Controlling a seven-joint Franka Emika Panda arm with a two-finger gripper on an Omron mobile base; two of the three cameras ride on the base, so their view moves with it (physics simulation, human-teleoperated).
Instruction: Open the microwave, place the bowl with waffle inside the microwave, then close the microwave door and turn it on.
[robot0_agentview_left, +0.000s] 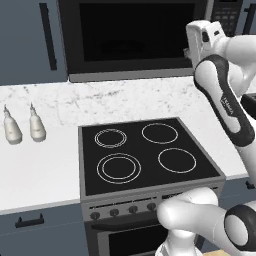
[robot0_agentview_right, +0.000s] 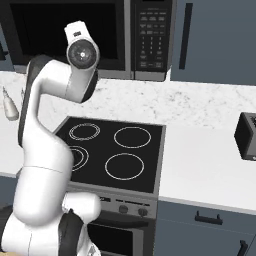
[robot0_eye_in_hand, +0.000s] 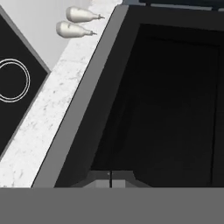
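The microwave (robot0_agentview_left: 135, 37) is seen at the back of the counter (robot0_agentview_left: 45, 165) above the stove (robot0_agentview_left: 145, 152), its door (robot0_agentview_left: 132, 35) shut flat against the front, with the keypad (robot0_agentview_right: 152, 37) at its right. The gripper (robot0_eye_in_hand: 110, 179) is held raised right in front of the door's black glass near its keypad end, and the fingers are seen pressed together with barely a slit between them, nothing being held. Two pale bottles (robot0_agentview_left: 22, 127) are stood on the counter left of the stove, and a dark toaster (robot0_agentview_right: 246, 135) is sat far right.
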